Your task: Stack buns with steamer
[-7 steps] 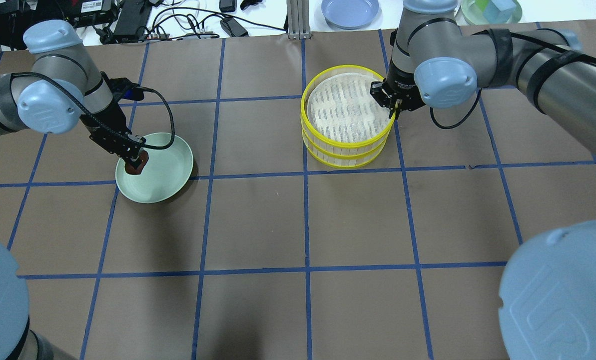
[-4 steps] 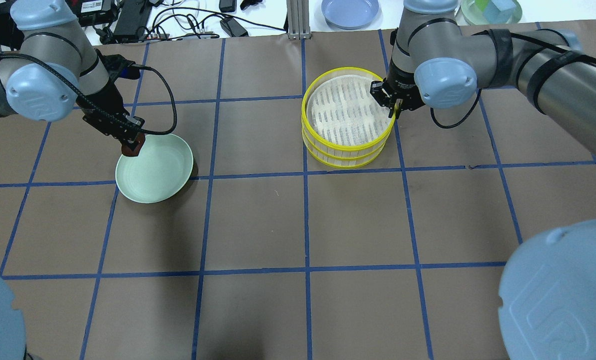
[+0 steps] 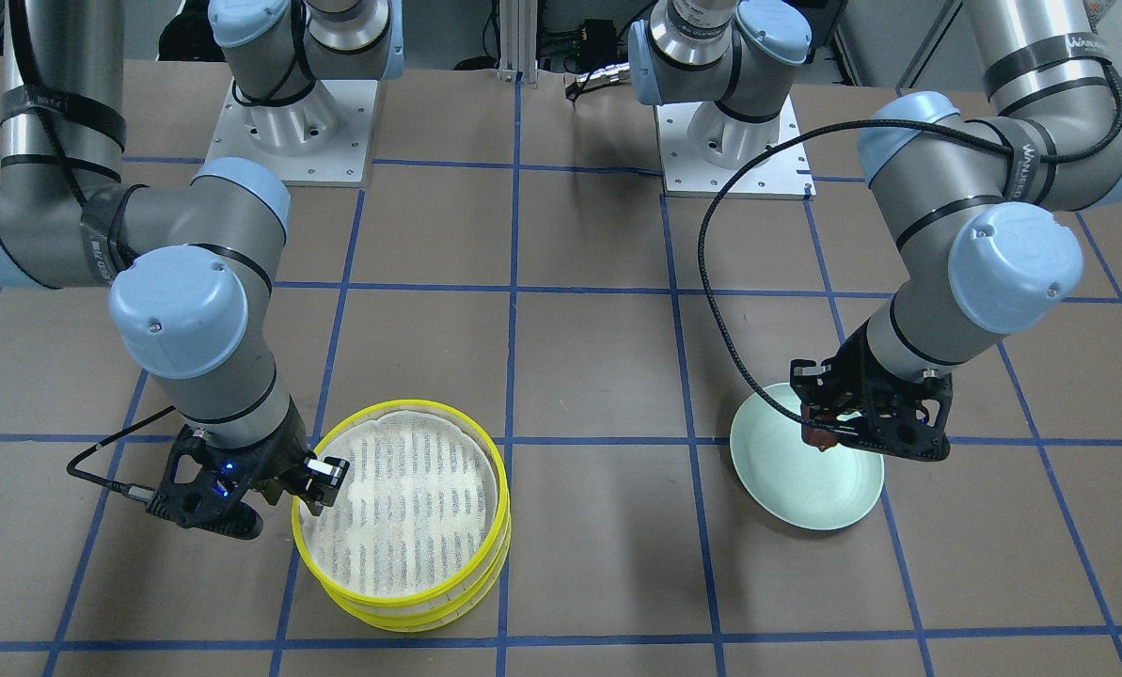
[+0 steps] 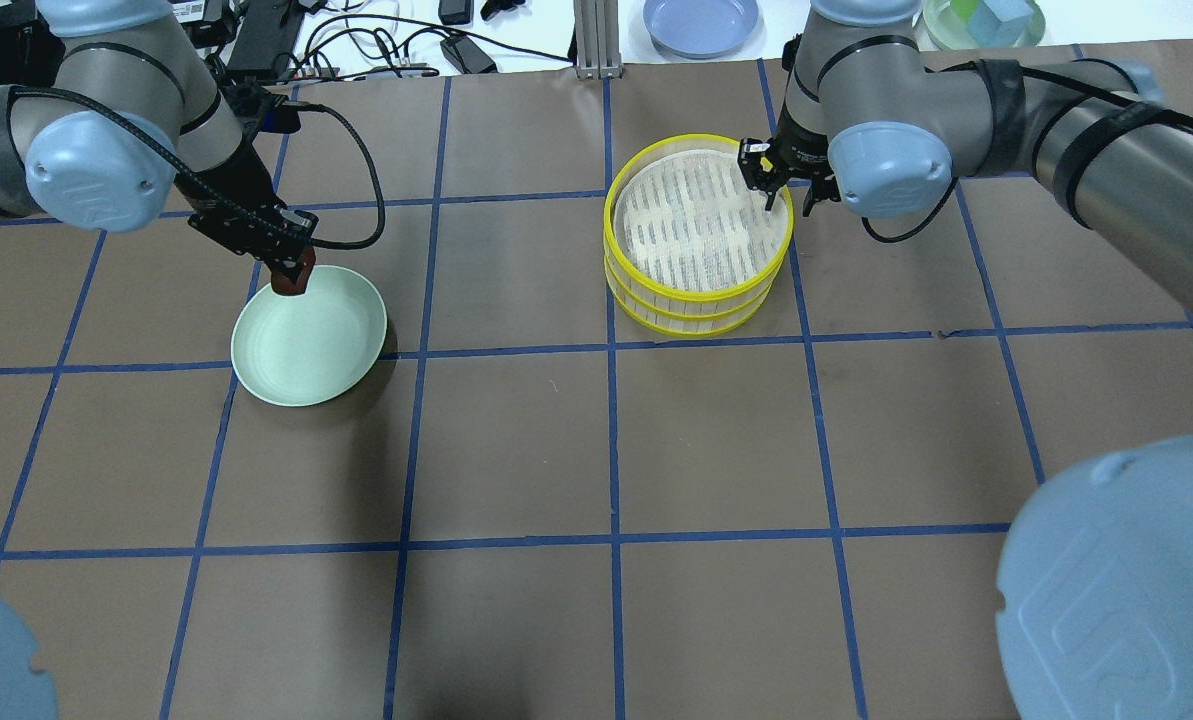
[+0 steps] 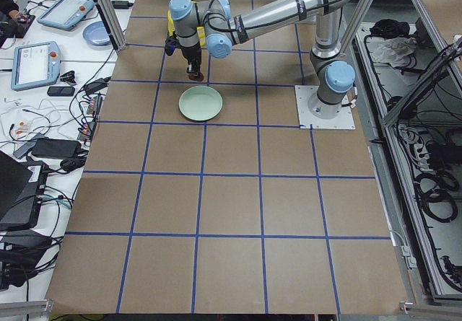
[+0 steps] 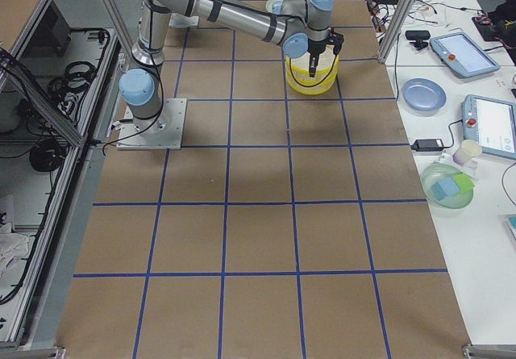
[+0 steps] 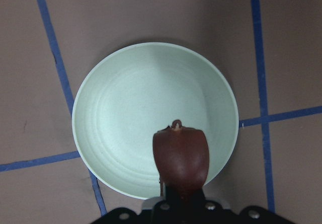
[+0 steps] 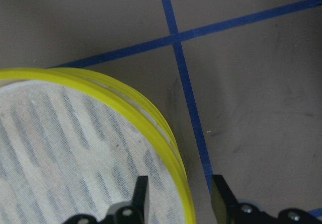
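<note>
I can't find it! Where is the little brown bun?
Overhead view, left side: the robot's left hand holds the dark reddish-brown bun over the pale green plate.

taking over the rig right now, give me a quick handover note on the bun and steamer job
Left gripper: shut on the dark reddish-brown bun, held above the edge of the pale green plate.
Right gripper: open, jaws astride the rim of the top tier of the yellow steamer, one inside, one outside.
Done: brown bun picked off the plate.
Cream-white bun: seen in no view.
Left: get the brown bun into the steamer, with the top tier lifted if needed, then finish the stack.
</note>
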### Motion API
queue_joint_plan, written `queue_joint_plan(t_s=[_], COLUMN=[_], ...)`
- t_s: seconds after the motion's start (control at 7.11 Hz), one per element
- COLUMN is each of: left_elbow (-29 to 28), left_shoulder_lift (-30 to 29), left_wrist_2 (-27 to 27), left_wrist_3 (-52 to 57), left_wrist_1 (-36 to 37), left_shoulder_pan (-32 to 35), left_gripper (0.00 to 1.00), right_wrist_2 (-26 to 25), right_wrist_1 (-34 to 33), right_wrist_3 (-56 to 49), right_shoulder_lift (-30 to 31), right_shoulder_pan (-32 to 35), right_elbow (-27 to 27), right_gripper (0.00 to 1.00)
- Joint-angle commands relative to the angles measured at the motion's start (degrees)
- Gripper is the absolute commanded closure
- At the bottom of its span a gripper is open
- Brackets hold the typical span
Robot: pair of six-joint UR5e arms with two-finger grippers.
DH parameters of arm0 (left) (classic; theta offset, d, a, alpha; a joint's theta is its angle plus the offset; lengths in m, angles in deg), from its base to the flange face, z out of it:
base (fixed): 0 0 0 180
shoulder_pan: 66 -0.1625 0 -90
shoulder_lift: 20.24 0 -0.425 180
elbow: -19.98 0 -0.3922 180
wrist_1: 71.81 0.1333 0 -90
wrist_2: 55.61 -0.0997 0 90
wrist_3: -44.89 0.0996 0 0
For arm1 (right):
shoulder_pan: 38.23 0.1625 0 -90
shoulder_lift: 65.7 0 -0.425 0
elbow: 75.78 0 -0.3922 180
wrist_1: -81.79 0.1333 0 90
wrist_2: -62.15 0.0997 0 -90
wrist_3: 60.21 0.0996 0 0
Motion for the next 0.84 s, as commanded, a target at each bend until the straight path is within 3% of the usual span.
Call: queue_joint_plan(t_s=[0.0, 0.28, 0.56, 0.7], left_elbow=[-0.4, -1.7, -2.7, -2.8], left_shoulder_lift=[0.9, 1.7, 1.8, 2.1], left_wrist_2=[1.5, 3.5, 6.0, 6.0], left_wrist_3=[-2.6, -9.3, -13.4, -13.6], left_wrist_1=[-0.1, 0.0, 0.2, 0.5], left_shoulder_pan=[1.8, 5.9, 8.2, 8.9], left_gripper=[1.0, 1.0, 1.0, 1.0], right_wrist_2=[-0.1, -0.3, -0.4, -0.5], right_wrist_1=[-7.6, -8.8, -12.0, -12.6], right_wrist_3=[-1.1, -1.5, -1.3, -1.2], right_shoulder_lift=[-3.0, -3.2, -3.2, -3.7], right_shoulder_pan=[0.0, -0.1, -0.1, -0.1], right_elbow=[0.0, 0.1, 0.6, 0.4], right_gripper=[0.24, 0.18, 0.01, 0.01])
